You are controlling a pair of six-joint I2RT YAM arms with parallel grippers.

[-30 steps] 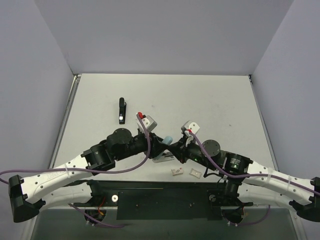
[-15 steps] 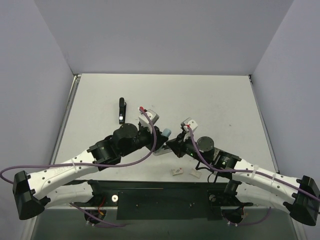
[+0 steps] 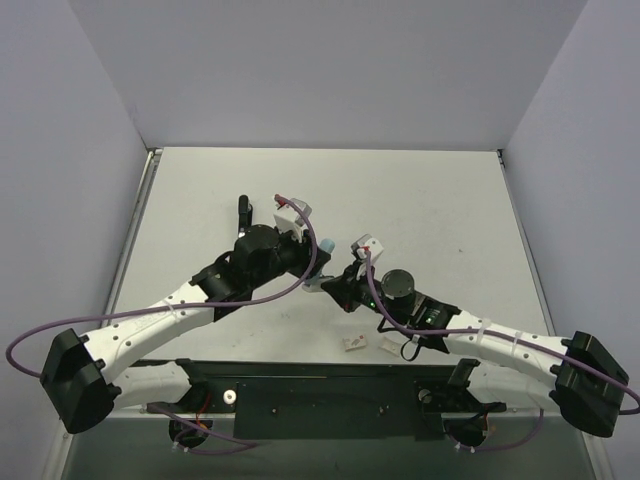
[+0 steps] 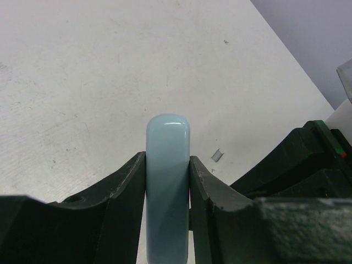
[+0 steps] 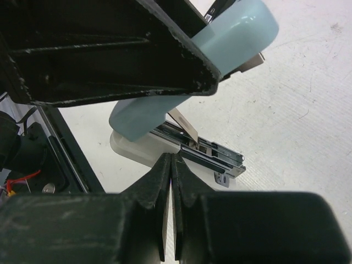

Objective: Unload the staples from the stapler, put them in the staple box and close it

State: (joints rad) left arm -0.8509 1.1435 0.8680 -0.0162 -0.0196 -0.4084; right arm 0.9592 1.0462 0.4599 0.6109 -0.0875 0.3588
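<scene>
The stapler (image 3: 318, 272) is open, with its white base (image 5: 137, 148) held above the table. Its pale blue lid (image 4: 168, 165) is raised and clamped between the fingers of my left gripper (image 3: 312, 258); the lid also shows in the right wrist view (image 5: 231, 38). The metal staple magazine (image 5: 212, 155) lies exposed along the base. My right gripper (image 5: 171, 164) is shut, its tips right against the near side of the magazine; in the top view the right gripper (image 3: 336, 287) sits just right of the stapler. The base's metal anvil plate is beside the magazine's end.
A black stick-shaped object (image 3: 243, 217) lies on the table left of the arms. Two small white pieces (image 3: 354, 343) (image 3: 390, 347) lie near the front edge. A tiny staple (image 4: 218, 155) lies on the table ahead of the lid.
The left arm has reached farther from the front edge, and the stapler has moved with it, away from the two white pieces. The left gripper keeps hold of the lid.
</scene>
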